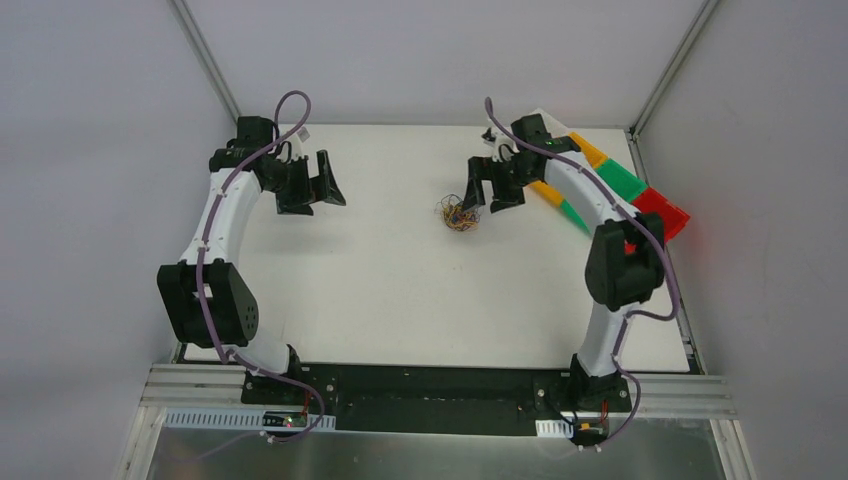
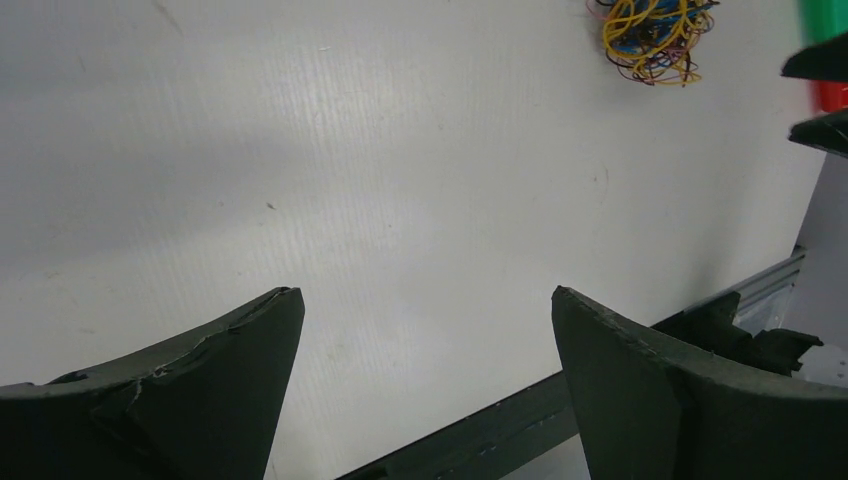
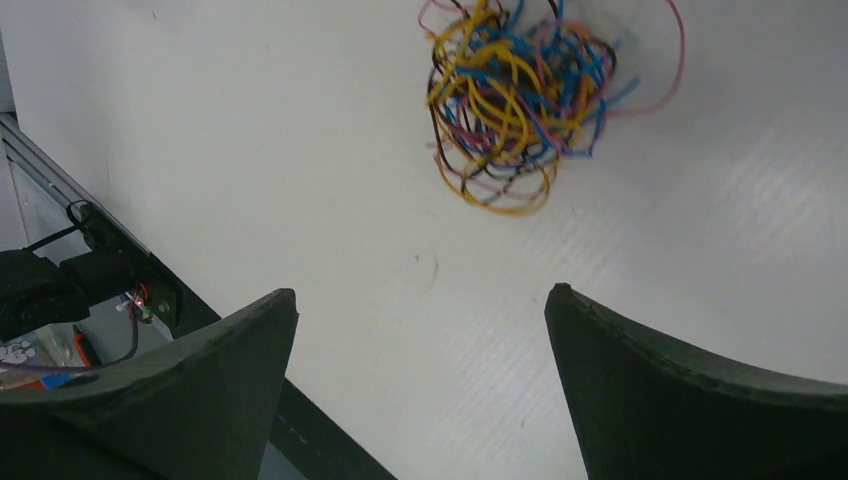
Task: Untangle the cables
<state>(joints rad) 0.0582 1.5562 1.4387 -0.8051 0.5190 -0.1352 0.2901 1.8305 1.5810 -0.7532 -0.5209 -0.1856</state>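
Note:
The cables (image 1: 459,215) lie in one small tangled ball of yellow, blue, pink and dark wires on the white table, right of centre. In the right wrist view the cables (image 3: 520,95) sit ahead of my right gripper (image 3: 420,295), which is open and empty, apart from the ball. The overhead view shows the right gripper (image 1: 490,200) just right of the bundle. My left gripper (image 1: 327,195) hangs well to the left, open and empty. From the left wrist the cables (image 2: 655,38) show far off at the top right, beyond the left gripper (image 2: 427,292).
Coloured orange, green and red bins (image 1: 620,185) lie at the table's back right, partly under the right arm. The table's (image 1: 380,290) dark front rail (image 1: 430,385) carries both arm bases. Grey walls close in the sides and back.

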